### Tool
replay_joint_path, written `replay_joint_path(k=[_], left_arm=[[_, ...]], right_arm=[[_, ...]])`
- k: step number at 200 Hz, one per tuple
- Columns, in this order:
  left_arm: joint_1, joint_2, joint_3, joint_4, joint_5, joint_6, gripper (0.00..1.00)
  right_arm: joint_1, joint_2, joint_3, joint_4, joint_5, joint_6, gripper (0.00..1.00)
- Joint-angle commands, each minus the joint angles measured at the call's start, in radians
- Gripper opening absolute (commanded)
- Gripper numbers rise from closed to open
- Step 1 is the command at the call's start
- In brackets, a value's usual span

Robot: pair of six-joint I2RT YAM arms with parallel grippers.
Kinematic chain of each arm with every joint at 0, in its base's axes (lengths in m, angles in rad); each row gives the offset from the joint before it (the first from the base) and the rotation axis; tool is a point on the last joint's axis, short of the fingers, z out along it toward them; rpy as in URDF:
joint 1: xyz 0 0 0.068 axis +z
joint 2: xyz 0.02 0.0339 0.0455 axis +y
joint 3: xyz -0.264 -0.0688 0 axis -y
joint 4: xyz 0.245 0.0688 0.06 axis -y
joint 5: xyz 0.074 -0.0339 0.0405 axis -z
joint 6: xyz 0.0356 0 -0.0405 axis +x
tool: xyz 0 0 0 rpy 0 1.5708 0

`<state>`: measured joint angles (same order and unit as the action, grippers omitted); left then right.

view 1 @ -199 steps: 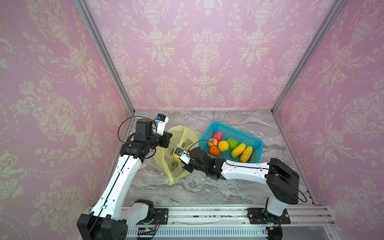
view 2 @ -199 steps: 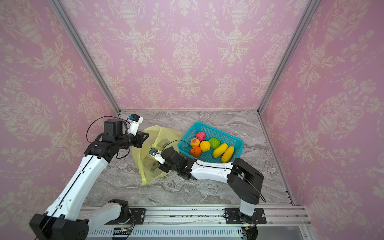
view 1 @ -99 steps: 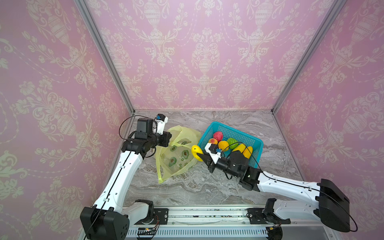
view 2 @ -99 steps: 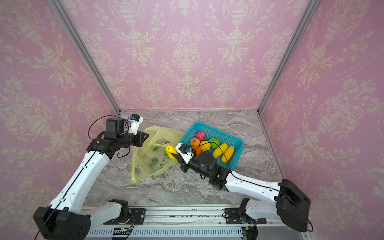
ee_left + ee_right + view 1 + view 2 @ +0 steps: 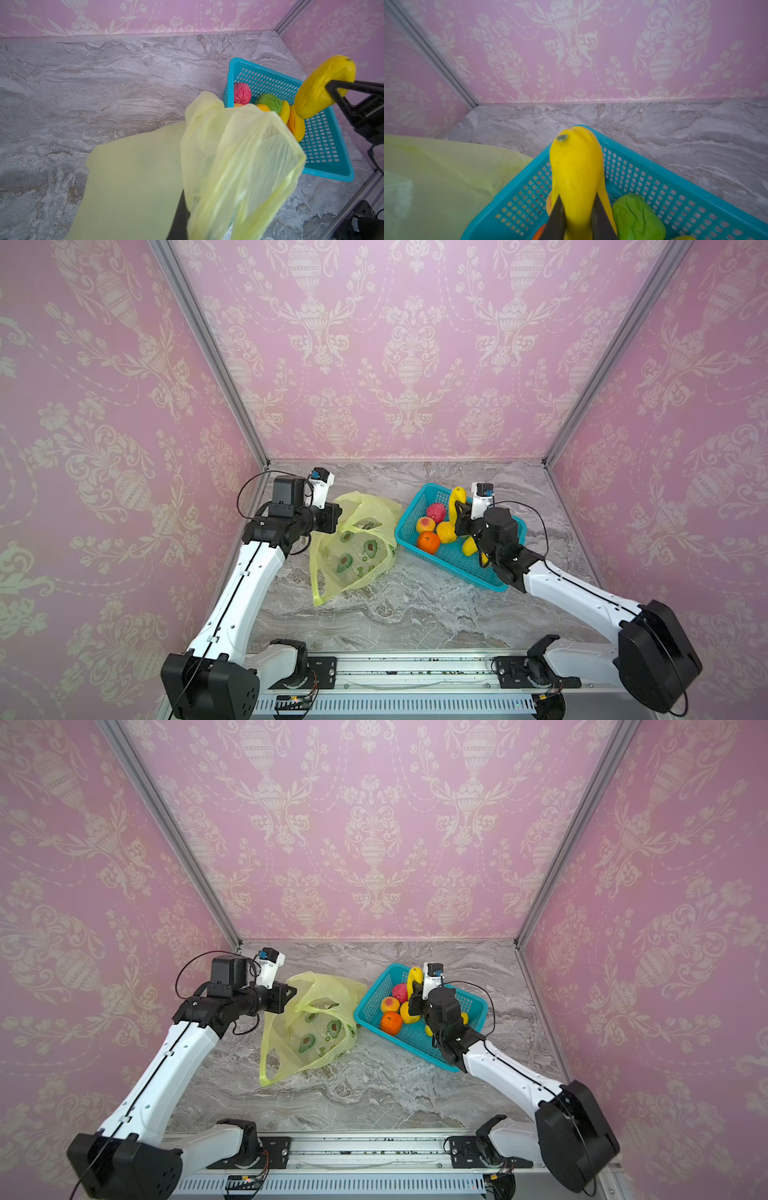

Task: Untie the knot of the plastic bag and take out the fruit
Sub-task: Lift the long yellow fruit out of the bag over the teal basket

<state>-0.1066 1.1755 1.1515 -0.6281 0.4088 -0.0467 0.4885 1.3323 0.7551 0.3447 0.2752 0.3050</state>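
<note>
Pink wallpaper (image 5: 415, 323) on all three walls, with cream damask urns and flowers all over it. Grey metal posts (image 5: 210, 352) run down both back corners. The table (image 5: 415, 614) is a grey marble look with brownish veins, running right up to the walls. Light's soft and even.

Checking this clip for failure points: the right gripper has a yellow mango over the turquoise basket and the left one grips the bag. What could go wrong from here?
First, the right gripper holds the mango only between its fingertips, the long fruit standing out past them: it may pivot or slip. Second, released here, above the other fruit in the basket, it might bounce or roll out.
</note>
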Motion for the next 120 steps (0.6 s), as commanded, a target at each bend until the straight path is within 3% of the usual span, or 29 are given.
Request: replay_joint_path(k=[1, 29, 51, 88, 120], left_arm=[[0.011, 0.012, 0.030, -0.024, -0.007, -0.021, 0.00], [0.015, 0.013, 0.030, -0.026, -0.004, -0.021, 0.00], [0.016, 0.012, 0.031, -0.024, 0.001, -0.022, 0.00], [0.019, 0.012, 0.031, -0.024, 0.003, -0.024, 0.00], [0.019, 0.012, 0.030, -0.024, 0.001, -0.025, 0.00]], right_arm=[[-0.026, 0.144, 0.096, -0.146, 0.043, 0.098, 0.00], [-0.031, 0.296, 0.210, -0.213, 0.032, 0.104, 0.00], [-0.031, 0.314, 0.223, -0.213, 0.013, 0.109, 0.00], [-0.022, 0.168, 0.143, -0.196, 0.022, 0.103, 0.00], [-0.018, 0.023, 0.126, -0.344, 0.019, 0.133, 0.00]])
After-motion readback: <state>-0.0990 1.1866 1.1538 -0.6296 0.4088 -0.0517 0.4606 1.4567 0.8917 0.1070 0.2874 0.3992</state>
